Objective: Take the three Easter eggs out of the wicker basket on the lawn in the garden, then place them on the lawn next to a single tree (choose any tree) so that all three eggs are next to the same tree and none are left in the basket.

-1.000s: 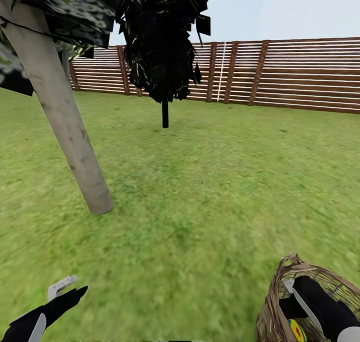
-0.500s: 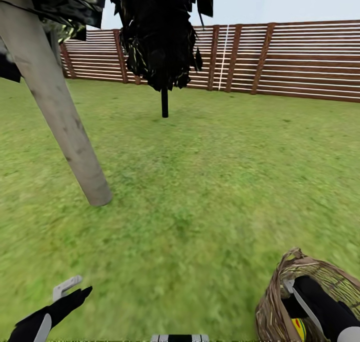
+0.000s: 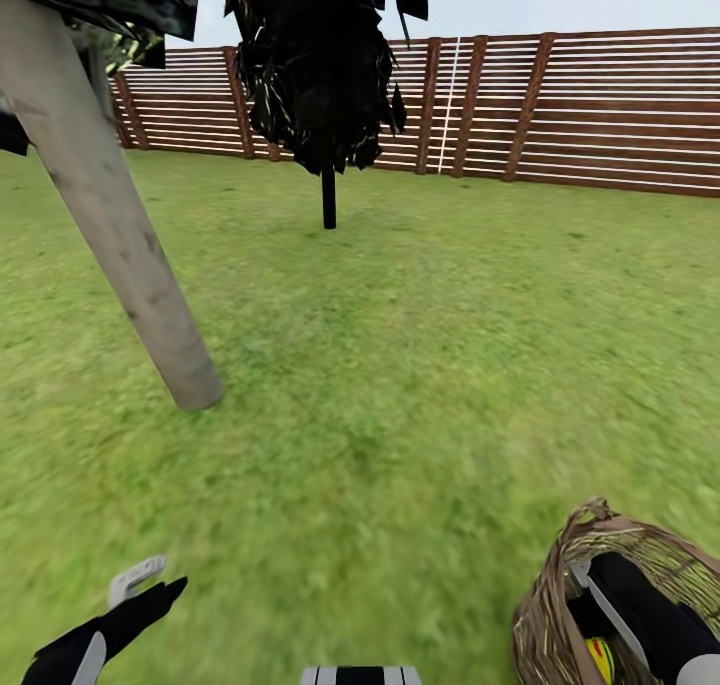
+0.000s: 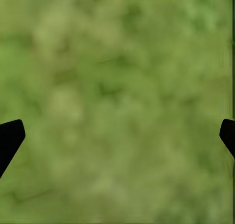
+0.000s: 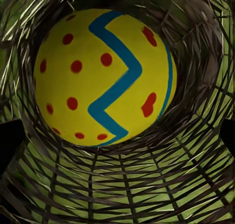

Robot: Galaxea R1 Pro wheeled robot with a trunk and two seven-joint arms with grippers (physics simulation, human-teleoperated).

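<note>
The left gripper (image 3: 150, 583) hung low at the robot's left, arm reaching forward, its dark fingers (image 4: 10, 138) spread wide apart. The right arm (image 3: 650, 620) angled downward at the robot's right (its gripper's fingers also spread wide apart).

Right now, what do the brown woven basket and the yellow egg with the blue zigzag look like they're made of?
The brown woven wicker basket looks like matte plant strands: thin crossing strips with grass showing through the gaps. The yellow egg with red spots and a blue zigzag looks smooth, hard and painted; plastic or real shell, I cannot tell.
</note>
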